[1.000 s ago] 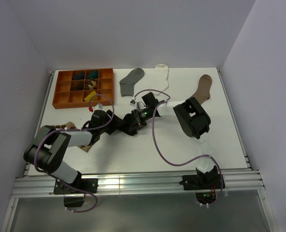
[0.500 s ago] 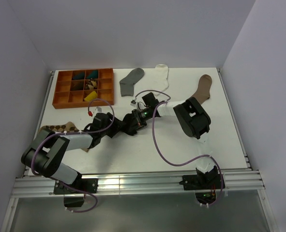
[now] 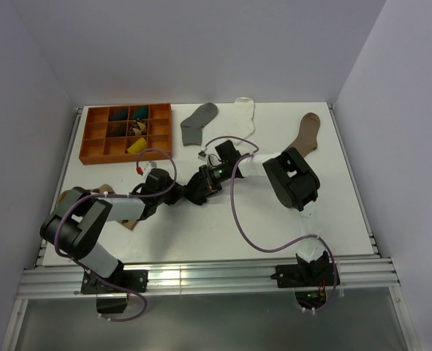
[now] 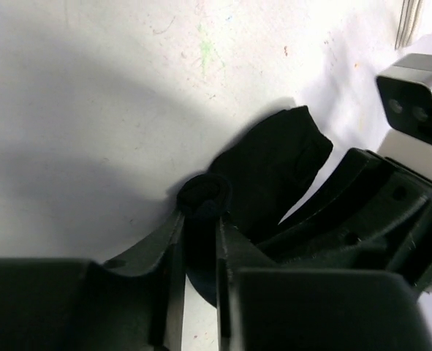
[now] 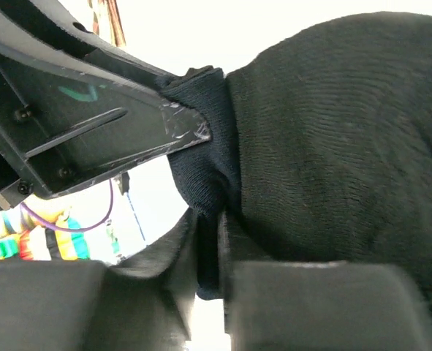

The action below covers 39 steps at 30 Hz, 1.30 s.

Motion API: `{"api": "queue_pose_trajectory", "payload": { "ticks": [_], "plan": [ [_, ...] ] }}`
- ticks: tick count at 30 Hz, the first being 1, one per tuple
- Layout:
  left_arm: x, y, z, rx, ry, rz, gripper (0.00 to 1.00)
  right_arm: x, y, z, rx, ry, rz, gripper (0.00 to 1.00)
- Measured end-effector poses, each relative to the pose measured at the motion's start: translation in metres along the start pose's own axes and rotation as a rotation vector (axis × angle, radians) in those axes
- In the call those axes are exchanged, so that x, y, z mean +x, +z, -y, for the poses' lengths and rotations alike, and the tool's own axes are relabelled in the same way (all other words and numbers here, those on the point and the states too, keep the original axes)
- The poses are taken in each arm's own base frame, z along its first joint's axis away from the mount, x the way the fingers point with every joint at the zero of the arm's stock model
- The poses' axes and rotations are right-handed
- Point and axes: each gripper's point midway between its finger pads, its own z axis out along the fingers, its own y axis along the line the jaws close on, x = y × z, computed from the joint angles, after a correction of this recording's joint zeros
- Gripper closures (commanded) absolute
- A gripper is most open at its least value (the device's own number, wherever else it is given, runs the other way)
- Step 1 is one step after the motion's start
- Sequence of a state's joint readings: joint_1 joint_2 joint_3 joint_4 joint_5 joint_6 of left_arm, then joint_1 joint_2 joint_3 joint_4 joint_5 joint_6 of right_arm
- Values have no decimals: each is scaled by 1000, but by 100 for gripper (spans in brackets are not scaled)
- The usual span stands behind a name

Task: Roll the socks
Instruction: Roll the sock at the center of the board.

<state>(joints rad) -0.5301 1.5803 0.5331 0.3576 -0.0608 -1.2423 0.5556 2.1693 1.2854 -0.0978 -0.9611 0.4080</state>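
Rolling the black sock (image 4: pixel 267 172), it seems, and only part way done. Bunched up between both grippers, just over the table near the orange tray (image 3: pixel 113 158), just off its right front corner, on the side nearer the arm bases.

Pinching a small rolled-up end of it in the left gripper (image 4: pixel 199 223), fingers (image 4: pixel 173 241) almost together with only cloth between. Nipping a fold of the same sock in the right gripper (image 5: pixel 208 245), squeezed nearly shut on the cloth too. Hard to tell how many turns are in the little roll.

Not yet rolled: the grey sock (image 3: pixel 199 121), flat just to the right of the tray, and the white sock (image 3: pixel 245 117), a bit further right of the tray.

Next, most likely: hold the rolled end firm with the left, turn the loose part over and around it with the right, and go slow. Otherwise, a fair chance of the small roll springing open.
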Motion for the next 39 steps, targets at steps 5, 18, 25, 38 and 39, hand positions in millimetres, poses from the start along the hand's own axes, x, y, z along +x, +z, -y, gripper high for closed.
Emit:
{"api": "queue_pose_trajectory", "payload": {
  "ticks": [5,18,25,38,39],
  "plan": [
    [1,4,4,-3,8,-7,97,-3,-9,-1,65,-51,60,59],
    [0,13,12,-47,97,-39,100,-4,-45,-3,487,-467,312,41],
    [-1,15,14,-76,160,-56,100,8,-49,-21,595,-698,426,37],
    [1,18,17,-89,220,-89,100,-2,-36,-44,684,-932,492,39],
    [1,18,17,-89,222,-91,100,0,-34,-41,695,-941,483,39]
  ]
}}
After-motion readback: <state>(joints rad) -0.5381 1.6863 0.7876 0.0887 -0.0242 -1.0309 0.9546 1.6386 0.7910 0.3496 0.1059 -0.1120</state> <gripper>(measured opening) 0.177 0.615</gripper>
